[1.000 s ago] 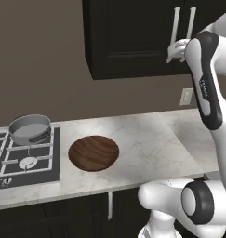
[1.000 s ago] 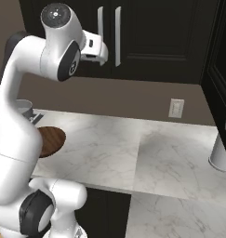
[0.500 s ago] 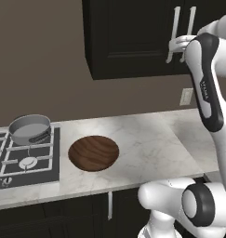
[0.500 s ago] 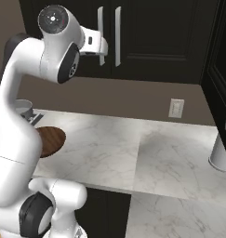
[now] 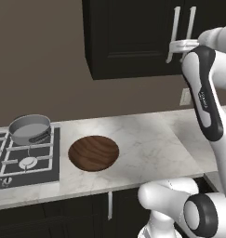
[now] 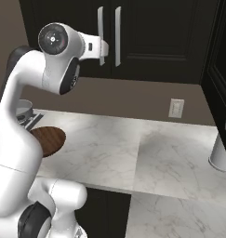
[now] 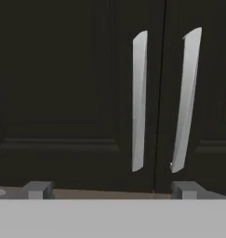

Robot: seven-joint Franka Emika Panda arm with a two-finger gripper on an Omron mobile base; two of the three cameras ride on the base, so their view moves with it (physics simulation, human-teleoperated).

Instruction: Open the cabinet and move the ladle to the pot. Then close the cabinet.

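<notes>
Gripper (image 7: 110, 189): fingers wide apart, nothing between them, raised closer to the cabinet handles than a second ago.
Cabinet (image 5: 128, 37): both doors closed as before.
Pot (image 5: 29, 128): unmoved, on stove left of cabinet.
Ladle: not visible.

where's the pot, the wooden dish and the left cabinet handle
pot (image 5: 29, 128): left base view, on its grey inner floor.
wooden dish (image 5: 93, 153): left base view, at its centre.
left cabinet handle (image 7: 139, 100): hand view, midway along the pale bar.
</notes>
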